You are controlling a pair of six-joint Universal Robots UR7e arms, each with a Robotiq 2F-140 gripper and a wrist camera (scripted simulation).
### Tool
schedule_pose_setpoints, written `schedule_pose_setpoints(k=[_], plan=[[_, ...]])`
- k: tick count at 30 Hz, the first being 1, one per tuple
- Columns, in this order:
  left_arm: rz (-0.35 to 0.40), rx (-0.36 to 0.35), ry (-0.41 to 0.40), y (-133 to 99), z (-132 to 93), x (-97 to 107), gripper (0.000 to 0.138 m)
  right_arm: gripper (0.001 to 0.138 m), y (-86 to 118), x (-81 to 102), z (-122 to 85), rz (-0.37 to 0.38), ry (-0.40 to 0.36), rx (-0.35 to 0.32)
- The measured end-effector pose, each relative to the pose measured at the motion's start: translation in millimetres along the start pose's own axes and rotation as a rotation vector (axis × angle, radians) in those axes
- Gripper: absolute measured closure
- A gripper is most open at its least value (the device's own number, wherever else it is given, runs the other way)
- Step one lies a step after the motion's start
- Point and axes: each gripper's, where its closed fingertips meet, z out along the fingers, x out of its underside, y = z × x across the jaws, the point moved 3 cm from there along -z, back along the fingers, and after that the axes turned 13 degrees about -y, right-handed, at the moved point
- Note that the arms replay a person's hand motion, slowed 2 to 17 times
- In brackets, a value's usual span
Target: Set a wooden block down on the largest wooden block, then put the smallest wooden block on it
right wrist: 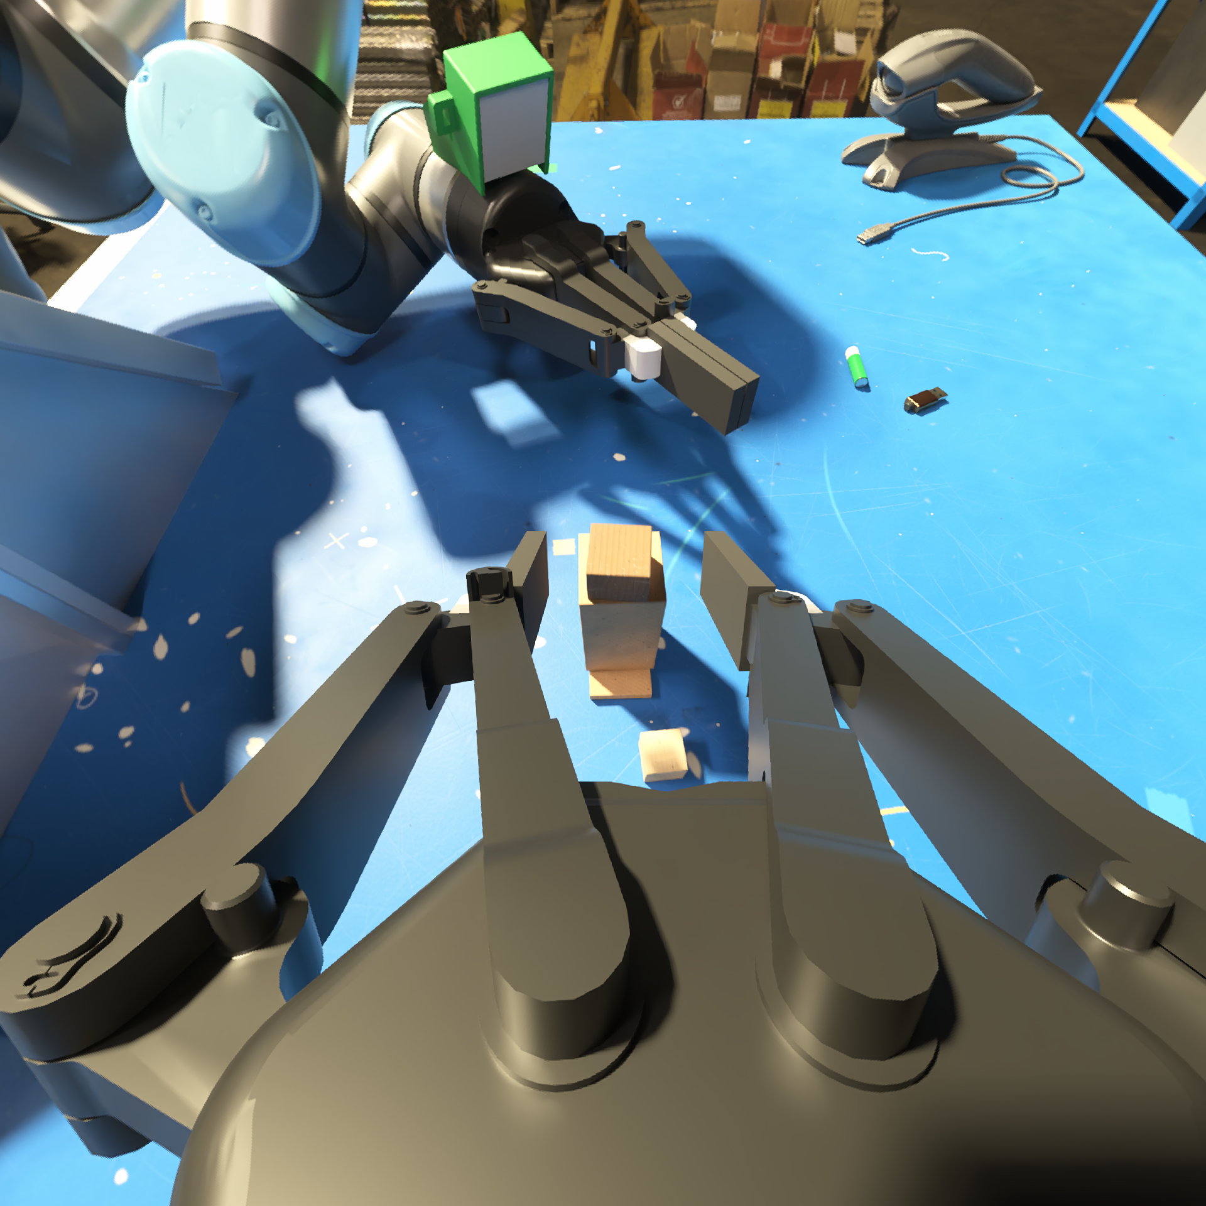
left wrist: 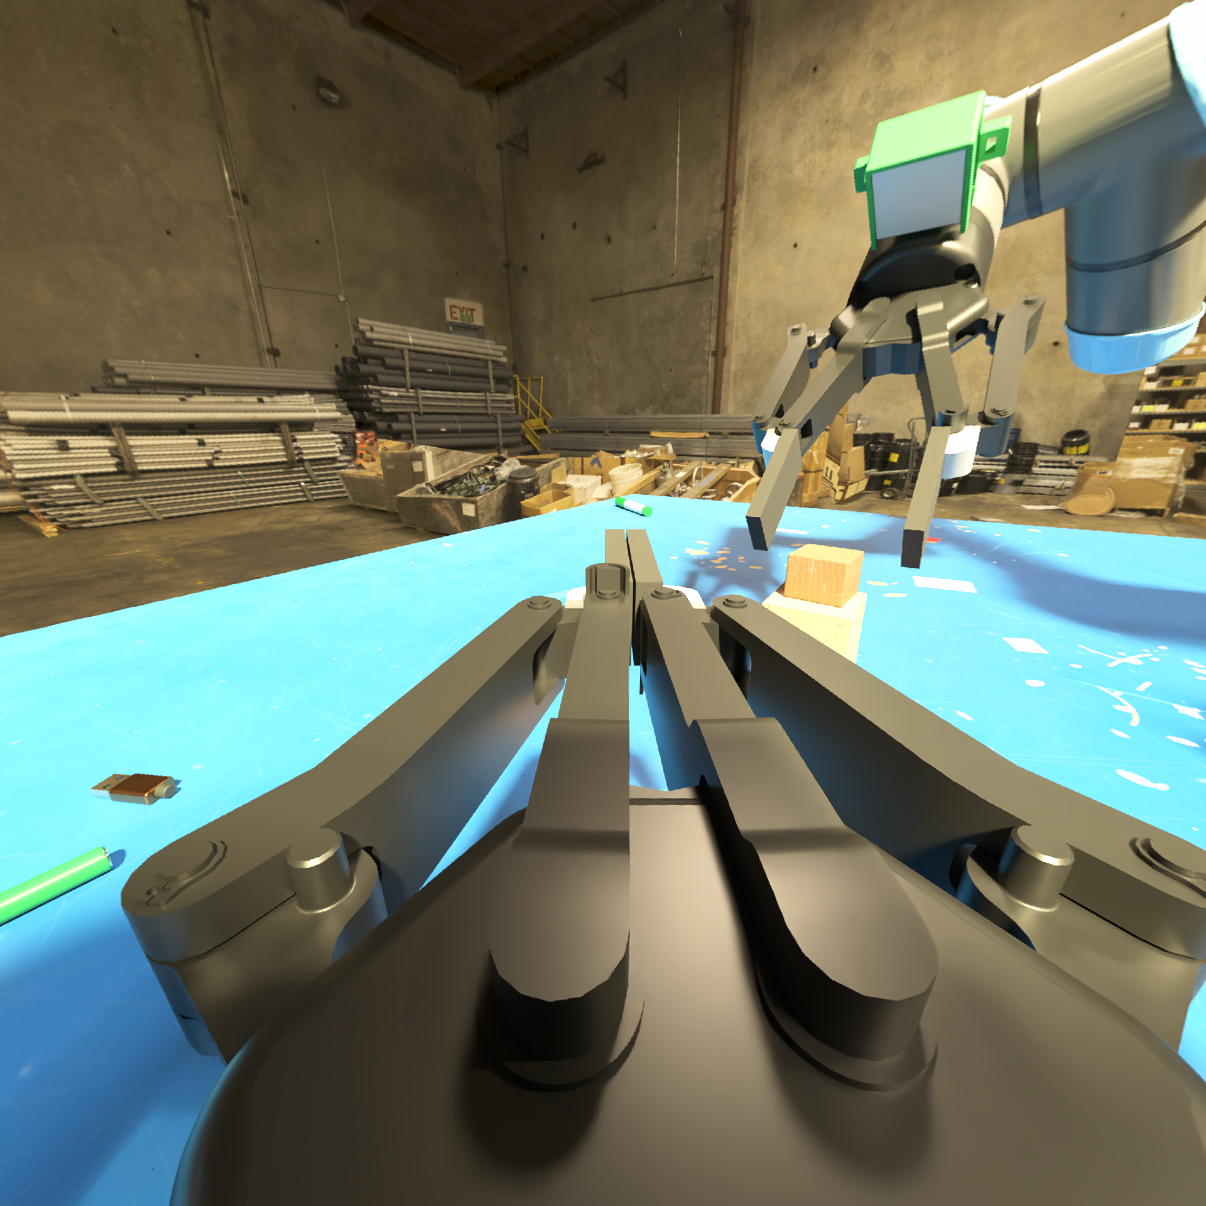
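left wrist view: the left gripper (left wrist: 625, 545) lies low over the blue table (left wrist: 261, 685), its two fingers pressed flat together with nothing between them. ahead and to the right a brown block (left wrist: 823, 575) sits on top of a paler, larger block (left wrist: 823, 625), whose lower part is hidden behind the gripper's linkage. the right gripper (left wrist: 837, 541) hangs above that stack, fingers spread wide and empty, one tip on each side and clear of the wood. a green and white marker (left wrist: 633, 506) lies near the far edge of the table. to the left lie a small brown usb stick (left wrist: 136, 787) and the end of a green tube (left wrist: 52, 882).

right wrist view: the right gripper (right wrist: 625, 590) looks down on the stack, its fingers wide apart and not touching it. the brown block (right wrist: 620, 561) rests on the larger block (right wrist: 621, 630); a flat strip of wood (right wrist: 620, 685) shows at the foot of the stack. the smallest block (right wrist: 662, 754) lies alone on the table (right wrist: 979, 587), just beside the stack on the near side. farther off the left gripper (right wrist: 734, 398) is closed and empty. to the right lie the marker (right wrist: 857, 367) and the usb stick (right wrist: 925, 399), near each other. a grey scanner on a stand (right wrist: 946, 98), with its cable, sits at the far corner.
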Motion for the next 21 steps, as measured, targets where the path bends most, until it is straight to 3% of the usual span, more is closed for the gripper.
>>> schedule_pose_setpoints(k=[6, 11, 21], plan=[[-0.004, -0.002, -0.007, 0, -1, -1, 0.138, 0.076, -10, 24.9, -16, 0.0, -0.013, -0.032], [-0.005, -0.002, -0.006, 0, -1, 0, 0.138, 0.078, -21, 53.2, -25, 0.06, -0.049, -0.063], [-0.003, -0.002, -0.007, 0, -1, -1, 0.138, 0.075, -32, 91.5, -26, 0.102, -0.068, -0.094]])
